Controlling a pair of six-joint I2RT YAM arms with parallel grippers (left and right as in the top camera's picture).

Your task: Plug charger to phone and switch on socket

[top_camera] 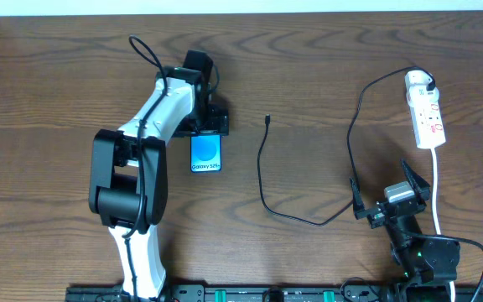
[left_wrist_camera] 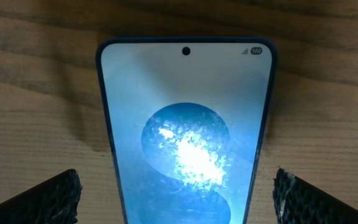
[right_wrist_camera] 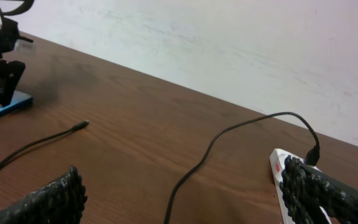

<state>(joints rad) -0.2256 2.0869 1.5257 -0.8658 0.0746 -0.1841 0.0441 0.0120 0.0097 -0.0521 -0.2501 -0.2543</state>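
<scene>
Jaws on the left arm stand wide, one textured finger (left_wrist_camera: pixel 48 199) on each side of the phone (top_camera: pixel 207 154) with bare wood showing between each pad and the phone's edge, so they straddle it without touching. That phone lies flat and face up on the brown wooden surface (top_camera: pixel 309 50), left of centre, its blue screen lit and its "Galaxy S25+" band at the end nearer the robot's base; the left wrist view shows its camera-hole end pointing away.

To its right, well apart, the charger (top_camera: pixel 262 172) lies loose: its connector tip (top_camera: pixel 267 120) rests free on the wood, and the thin black cable loops toward the robot, then climbs to its plug (top_camera: pixel 428 85) seated in the far end of the socket (top_camera: pixel 426 113). The white strip lies at the right far side, its thick white cord (top_camera: pixel 437 184) trailing back toward the robot.

The right jaws are also spread wide and hold nothing, near the robot's side of the surface and apart from the strip.
</scene>
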